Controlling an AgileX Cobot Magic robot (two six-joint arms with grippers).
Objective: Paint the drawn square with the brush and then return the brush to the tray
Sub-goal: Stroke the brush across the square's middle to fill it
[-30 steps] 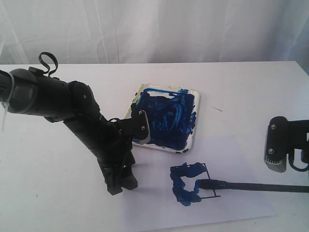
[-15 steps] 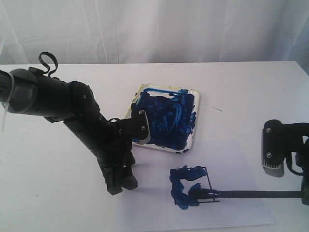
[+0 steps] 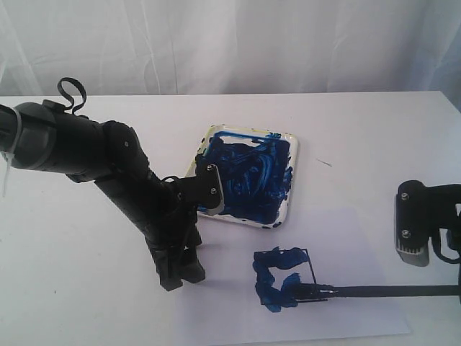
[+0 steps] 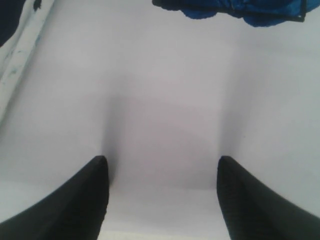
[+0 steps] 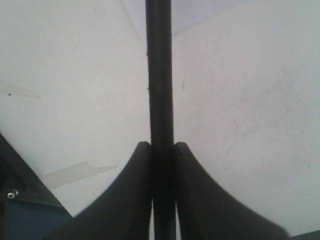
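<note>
Your right pincer (image 5: 162, 147) is clenched on the brush (image 3: 382, 291), tip out ahead on the drawn square (image 3: 287, 276). Mid-painting, I'd say. Middle's bare, so sweep there next. Meanwhile your left pincer (image 4: 162, 159) sits released.

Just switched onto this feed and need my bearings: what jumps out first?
The blue-smeared tray sits mid-table; nearer the camera, the drawn square is painted blue mostly on its left side. The right gripper is shut on the brush, tip at the square's lower edge; the left gripper stands open by the paper.
</note>
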